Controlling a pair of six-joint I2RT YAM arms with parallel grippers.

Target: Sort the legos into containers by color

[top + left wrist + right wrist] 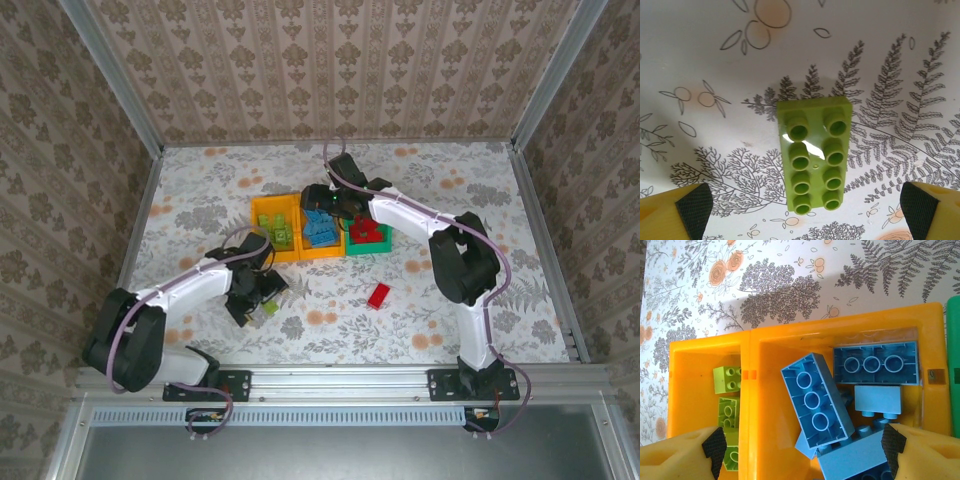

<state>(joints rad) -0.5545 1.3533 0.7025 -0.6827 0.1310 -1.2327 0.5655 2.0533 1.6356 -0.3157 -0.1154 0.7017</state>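
A lime green lego (813, 155) lies studs-up on the floral table, between the wide-open fingers (690, 210) of my left gripper (805, 207), which do not touch it. From above, that gripper (260, 298) hovers at the lime lego (271, 308) in front of the containers. My right gripper (804, 446) stands open over the middle orange container (770, 405); several blue legos lie in it, one upside-down (815, 400) just below the fingers. The left orange container (690, 385) holds lime legos (727, 380). The green container (368, 251) holds red legos.
A red lego (378, 295) lies loose on the table in front of the green container. The three containers stand in a row mid-table, with my right gripper (322, 212) above them. Patterned walls enclose the table on three sides.
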